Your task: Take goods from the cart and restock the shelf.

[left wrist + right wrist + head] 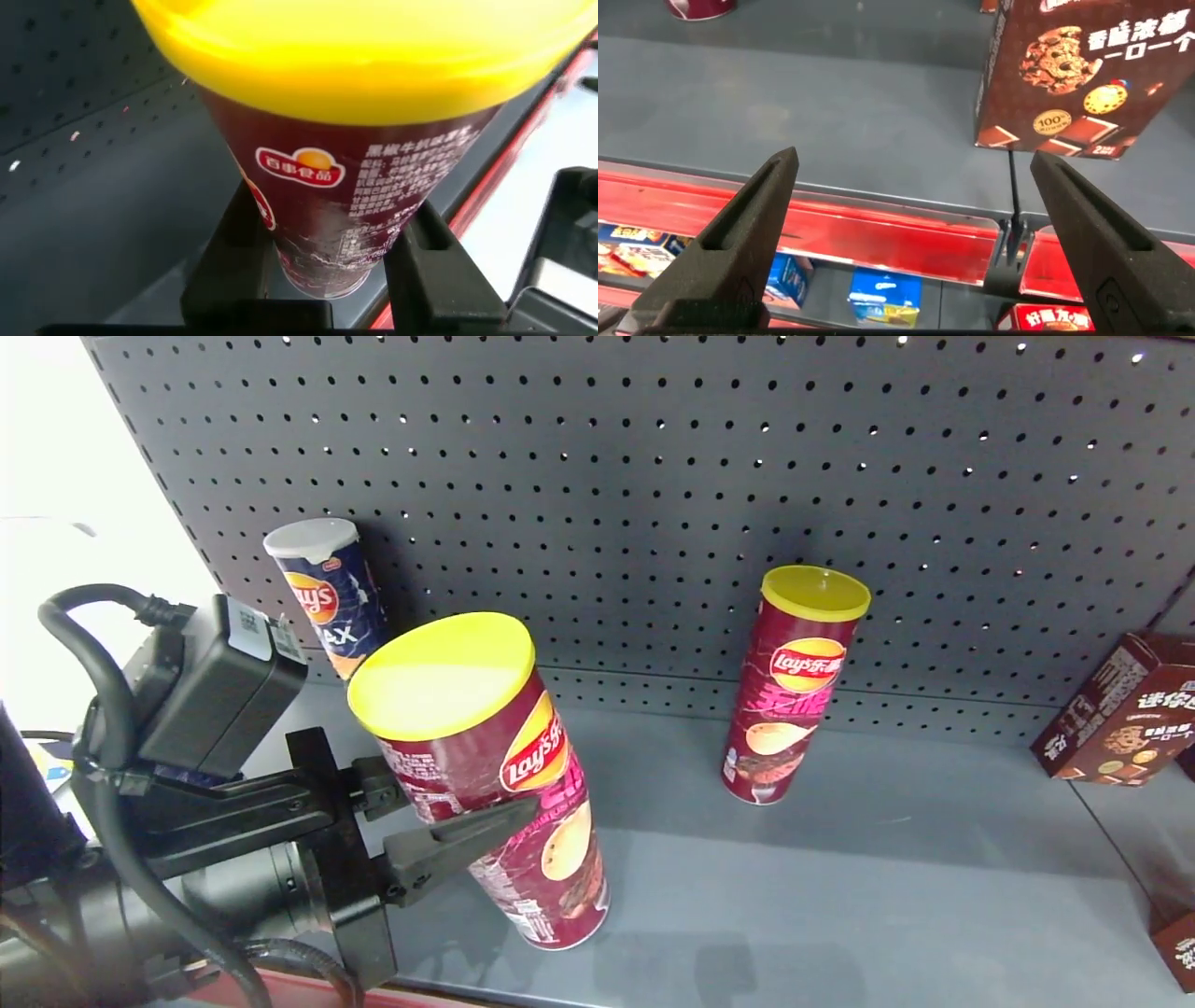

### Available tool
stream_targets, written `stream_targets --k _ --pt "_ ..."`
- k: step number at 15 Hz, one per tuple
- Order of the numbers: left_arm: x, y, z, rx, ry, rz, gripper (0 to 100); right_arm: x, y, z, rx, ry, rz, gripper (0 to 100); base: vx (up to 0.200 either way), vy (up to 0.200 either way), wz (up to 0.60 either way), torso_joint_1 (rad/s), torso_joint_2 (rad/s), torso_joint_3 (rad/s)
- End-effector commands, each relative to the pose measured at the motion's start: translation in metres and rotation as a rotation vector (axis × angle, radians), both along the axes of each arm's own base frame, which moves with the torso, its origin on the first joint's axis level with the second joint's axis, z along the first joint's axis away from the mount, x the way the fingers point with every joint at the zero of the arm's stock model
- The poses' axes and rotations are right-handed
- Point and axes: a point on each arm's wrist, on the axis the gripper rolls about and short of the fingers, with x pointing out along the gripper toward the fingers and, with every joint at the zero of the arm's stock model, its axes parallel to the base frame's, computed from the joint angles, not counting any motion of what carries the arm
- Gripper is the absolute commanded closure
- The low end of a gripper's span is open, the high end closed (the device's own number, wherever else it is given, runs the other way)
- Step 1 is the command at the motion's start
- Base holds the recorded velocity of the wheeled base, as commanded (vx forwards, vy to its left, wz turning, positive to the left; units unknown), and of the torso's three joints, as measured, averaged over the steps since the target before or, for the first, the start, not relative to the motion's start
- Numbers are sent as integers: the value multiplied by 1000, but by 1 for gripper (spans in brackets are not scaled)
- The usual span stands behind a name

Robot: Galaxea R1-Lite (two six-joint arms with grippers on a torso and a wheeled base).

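Currently your left gripper clamps the chip can mid-body; likely light, crushable, slick. Right gripper gapes empty.

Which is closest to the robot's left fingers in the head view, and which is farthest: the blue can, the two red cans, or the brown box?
1. Red can with the yellow lid, held in the left gripper, front left.
2. Blue can, back left.
3. Other red can, middle back.
4. Brown box, far right.
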Motion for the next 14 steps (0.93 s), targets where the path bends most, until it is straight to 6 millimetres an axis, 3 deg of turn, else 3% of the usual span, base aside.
stream_targets --k 1,3,14 --pt "0 0 0 0 0 2 100 0 0 0 0 1 1 0 0 0 -600 7 2 7" --pt "0 0 0 0 0 2 100 0 0 0 0 1 1 0 0 0 -600 0 2 2" --pt "1 13 -9 12 18 57 100 0 0 0 -2 2 1 0 0 0 0 0 0 0"
